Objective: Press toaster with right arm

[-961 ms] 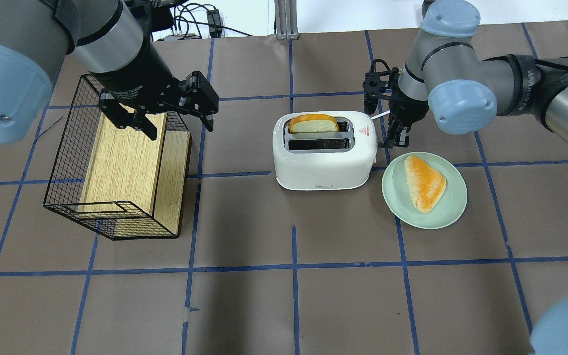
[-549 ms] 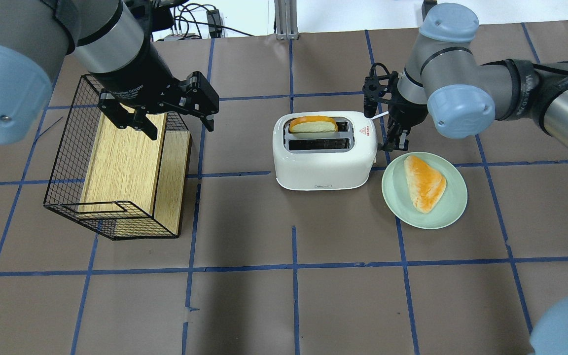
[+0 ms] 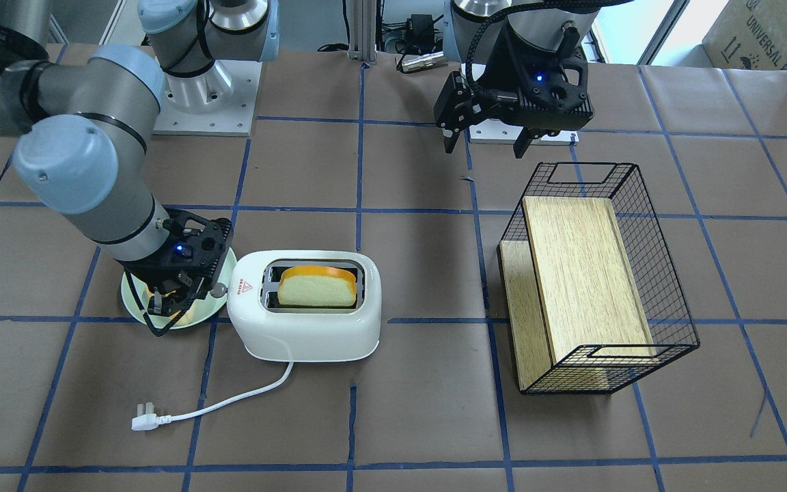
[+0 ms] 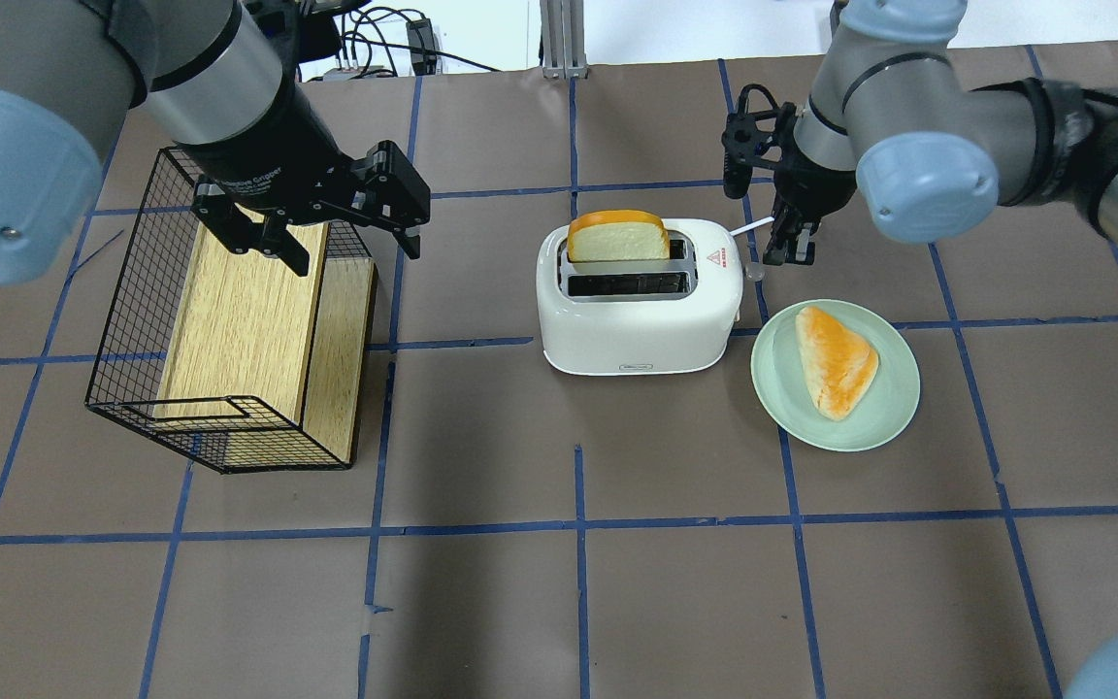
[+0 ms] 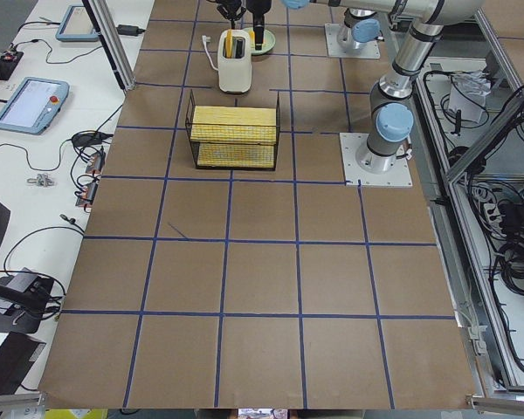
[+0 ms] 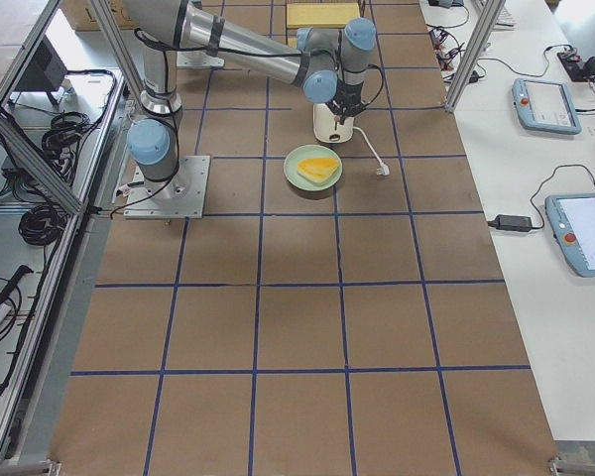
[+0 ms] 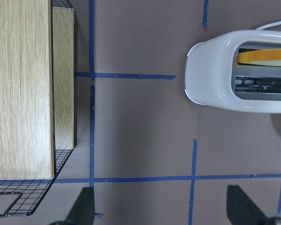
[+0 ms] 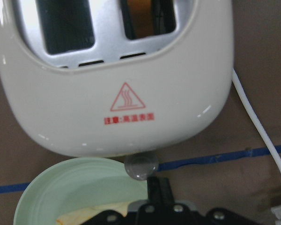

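**My black thin-fingered right gripper [image 4: 792,252] beside the white rounded plastic toaster [image 4: 637,320]**

Overhead: the toaster sits mid-table. My right fingers are together, near its small round grey lever knob [image 4: 753,273]. My left gripper [image 4: 350,250] is spread apart.
Right wrist: the knob is just beside my fingertips.

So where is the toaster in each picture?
Front-facing: toaster lower left of centre.
Overhead: toaster centre, slightly right.
Exterior left: toaster tiny, top, left of centre.
Exterior right: toaster top centre.
Left wrist: toaster upper right.
Right wrist: toaster fills the top.
Landmark: green plate beside it.
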You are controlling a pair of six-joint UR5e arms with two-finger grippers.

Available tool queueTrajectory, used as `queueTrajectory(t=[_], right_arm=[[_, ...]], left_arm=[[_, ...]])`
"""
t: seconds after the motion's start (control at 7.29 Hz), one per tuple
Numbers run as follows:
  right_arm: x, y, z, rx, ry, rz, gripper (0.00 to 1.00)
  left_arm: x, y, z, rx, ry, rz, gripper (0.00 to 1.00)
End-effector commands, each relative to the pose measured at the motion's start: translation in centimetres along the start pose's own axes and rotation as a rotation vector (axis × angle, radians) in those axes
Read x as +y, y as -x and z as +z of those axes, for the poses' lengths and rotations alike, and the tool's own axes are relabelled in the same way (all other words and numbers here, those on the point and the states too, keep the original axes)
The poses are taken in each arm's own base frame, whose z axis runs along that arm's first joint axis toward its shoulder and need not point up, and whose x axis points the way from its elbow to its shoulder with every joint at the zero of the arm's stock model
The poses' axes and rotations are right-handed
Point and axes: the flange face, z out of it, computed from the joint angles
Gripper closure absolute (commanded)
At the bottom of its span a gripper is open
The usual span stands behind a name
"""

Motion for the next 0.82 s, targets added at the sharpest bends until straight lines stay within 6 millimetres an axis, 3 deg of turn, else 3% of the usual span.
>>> queueTrajectory(t=[0.0,0.14,0.41,0.55,0.69], right_arm=[[0.0,2.3,-6.0,-0.096,0.019,0.167,0.54],[0.2,3.7,-6.3,-0.1,0.018,0.276,0.18],[0.5,10.0,-8.8,-0.059,-0.026,0.526,0.13],[1.0,12.7,-9.1,-0.048,-0.031,0.659,0.12],[1.0,13.2,-9.5,-0.043,-0.032,0.798,0.09]], left_arm=[[0.0,0.0,0.0,0.0,0.0,-0.001,0.0],[0.0,0.0,0.0,0.0,0.0,-0.001,0.0],[0.0,0.0,0.0,0.0,0.0,0.001,0.0],[0.0,0.0,0.0,0.0,0.0,0.001,0.0],[0.0,0.0,0.0,0.0,0.0,0.001,0.0]])
